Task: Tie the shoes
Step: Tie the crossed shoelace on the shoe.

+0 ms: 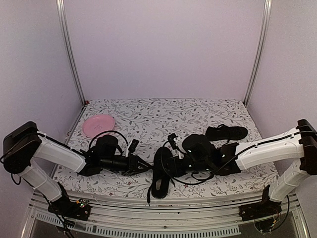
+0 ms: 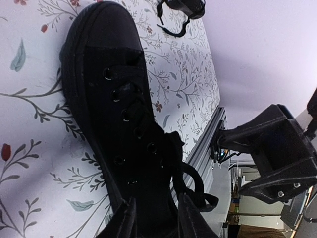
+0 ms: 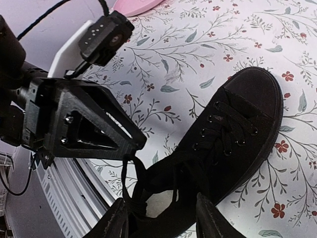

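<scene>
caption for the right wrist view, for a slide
Open right gripper by the heel of a black shoe on the floral table, left gripper alongside.

Both shoes (image 1: 162,173) are fully black (the laces (image 3: 230,130) too). The plate (image 1: 98,124) is pink. The table cover (image 1: 148,114) is white with grey-green leaves and small red flowers.

There are two black shoes (image 1: 161,181), one pink plate (image 1: 98,124), two robot arms (image 1: 59,153), one flowered table (image 1: 148,114) and two metal posts (image 1: 71,54) at the back corners.
</scene>
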Controlling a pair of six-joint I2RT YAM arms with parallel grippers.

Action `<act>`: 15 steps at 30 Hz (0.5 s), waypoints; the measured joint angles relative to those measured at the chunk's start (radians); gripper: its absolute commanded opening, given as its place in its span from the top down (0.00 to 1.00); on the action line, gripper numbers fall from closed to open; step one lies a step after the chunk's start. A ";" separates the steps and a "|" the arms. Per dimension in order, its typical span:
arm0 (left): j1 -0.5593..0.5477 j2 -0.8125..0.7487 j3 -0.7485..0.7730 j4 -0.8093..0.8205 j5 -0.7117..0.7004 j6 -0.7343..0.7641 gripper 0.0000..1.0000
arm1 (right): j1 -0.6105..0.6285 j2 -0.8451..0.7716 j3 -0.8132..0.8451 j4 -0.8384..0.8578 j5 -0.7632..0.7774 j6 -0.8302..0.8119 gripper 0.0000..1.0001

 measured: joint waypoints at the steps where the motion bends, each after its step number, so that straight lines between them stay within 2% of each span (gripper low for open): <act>1: 0.000 -0.007 -0.005 -0.001 -0.003 0.000 0.70 | -0.002 0.004 0.003 -0.006 0.000 0.002 0.51; 4: 0.000 -0.042 -0.025 -0.003 -0.023 0.000 0.65 | -0.013 0.019 0.007 -0.026 -0.002 0.019 0.47; 8: 0.000 -0.096 -0.045 -0.005 -0.036 0.011 0.51 | -0.047 0.034 0.001 -0.025 -0.036 0.035 0.47; 15: -0.013 -0.153 -0.013 -0.038 -0.040 0.076 0.47 | -0.135 0.042 -0.048 0.021 -0.114 0.041 0.47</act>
